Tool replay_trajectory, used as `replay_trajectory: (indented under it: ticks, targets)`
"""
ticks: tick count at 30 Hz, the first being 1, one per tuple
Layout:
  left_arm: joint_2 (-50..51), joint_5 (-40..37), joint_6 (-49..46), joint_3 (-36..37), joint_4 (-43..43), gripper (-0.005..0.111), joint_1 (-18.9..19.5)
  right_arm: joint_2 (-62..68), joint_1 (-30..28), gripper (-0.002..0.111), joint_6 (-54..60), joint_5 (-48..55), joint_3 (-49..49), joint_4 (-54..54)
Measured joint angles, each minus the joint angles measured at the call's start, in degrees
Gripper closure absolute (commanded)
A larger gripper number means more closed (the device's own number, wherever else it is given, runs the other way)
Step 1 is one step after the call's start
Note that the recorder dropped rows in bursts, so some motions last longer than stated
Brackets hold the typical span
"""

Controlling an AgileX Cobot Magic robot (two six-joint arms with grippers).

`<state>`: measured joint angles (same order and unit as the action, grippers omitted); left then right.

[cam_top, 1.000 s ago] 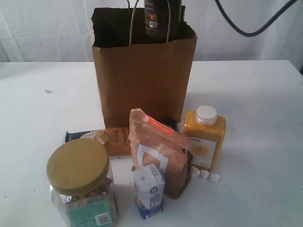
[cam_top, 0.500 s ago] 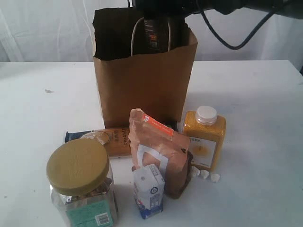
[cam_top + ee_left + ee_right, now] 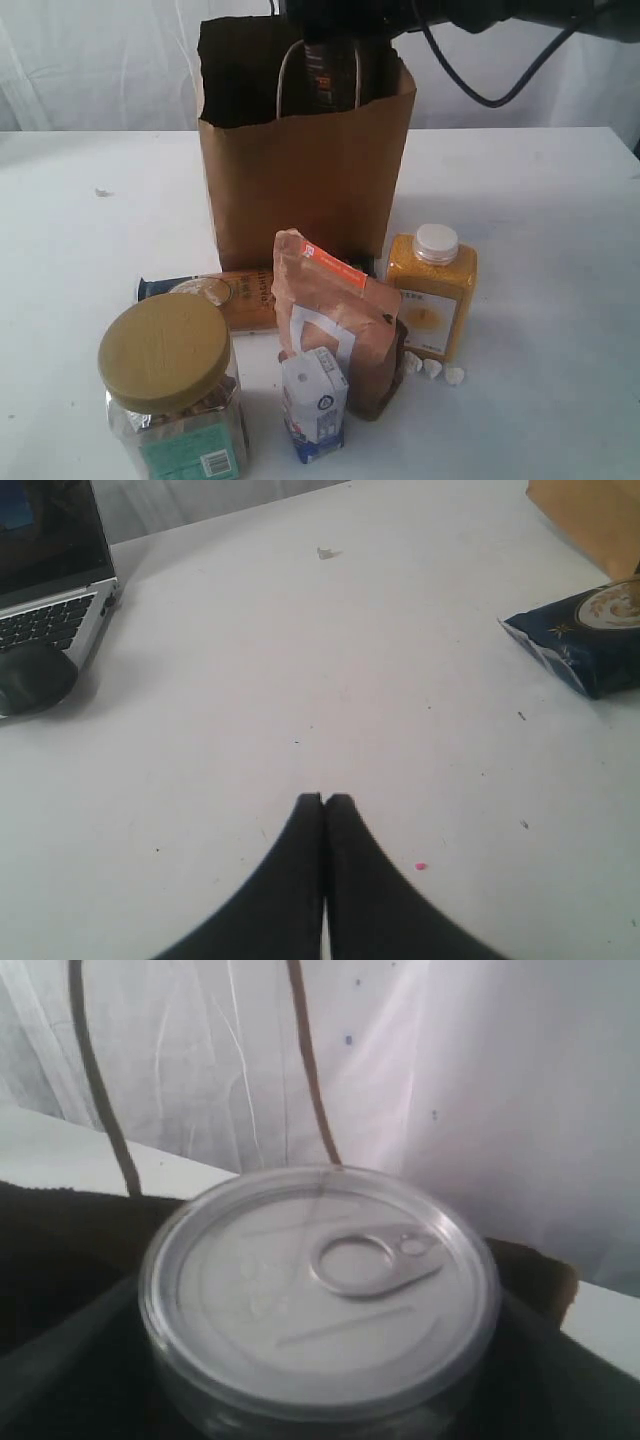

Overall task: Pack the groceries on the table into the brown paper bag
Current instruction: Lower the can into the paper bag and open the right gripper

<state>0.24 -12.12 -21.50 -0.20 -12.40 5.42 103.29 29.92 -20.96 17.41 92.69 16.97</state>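
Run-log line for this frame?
step: bagging can | right gripper: jaws closed on pull-tab can, in brown paper bag mouth | left gripper: jaws shut, over table | five groceries unpacked

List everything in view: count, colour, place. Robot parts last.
brown paper bag: 1, brown, upright on the table's far side
pull-tab can: 1, silver top, in the bag's mouth
jar: 1, clear, olive-yellow lid, front left
carton: 1, white-blue, front middle
pouch: 1, brown, orange label, behind the carton
bottle: 1, yellow, white cap, right of the pouch
spaghetti packet: 1, blue-ended, flat between bag and jar
white bits: 3, white, by the bottle's base
laptop: 1, silver-black, left wrist view only
dark rounded object: 1, black, beside the laptop
table: 1, white, under everything
left gripper: 1, black, shut, empty, over the table
right gripper: 1, black, closed on the can
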Motion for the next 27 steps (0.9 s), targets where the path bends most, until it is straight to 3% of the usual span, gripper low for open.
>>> replay_trajectory:
  ticks: [17,27]
  targets:
    - [0.00,0.00,0.00,0.00,0.00,0.107,0.00,2.11,0.00,0.034,0.00,0.04,0.00,0.22]
    - [0.00,0.00,0.00,0.00,0.00,0.107,0.00,2.11,0.00,0.034,0.00,0.04,0.00,0.22]
